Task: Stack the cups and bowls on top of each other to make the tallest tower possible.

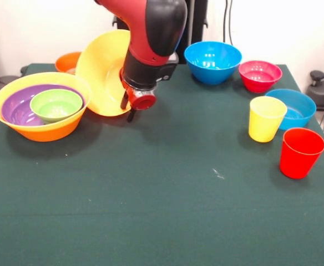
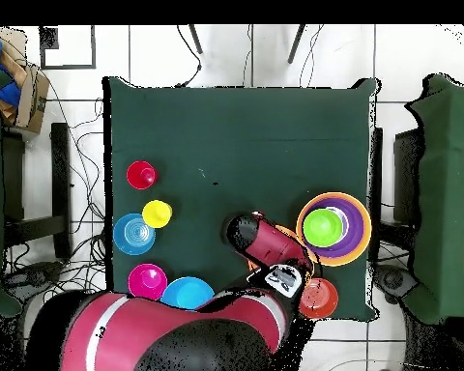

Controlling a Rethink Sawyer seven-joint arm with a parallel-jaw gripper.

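Note:
At the left, the tower is a large yellow-orange bowl holding a purple bowl and a small green bowl; from above the green bowl sits in its middle. Just right of it, my gripper is open around the rim of a second large yellow bowl, which is tilted steeply on edge, on the cloth. A small orange bowl lies behind. At the right stand a yellow cup and a red cup, with two blue bowls and a pink-red bowl.
The green cloth table has its edge close behind the bowls. In the overhead view the arm covers the tilted bowl. Cables and chairs surround the table.

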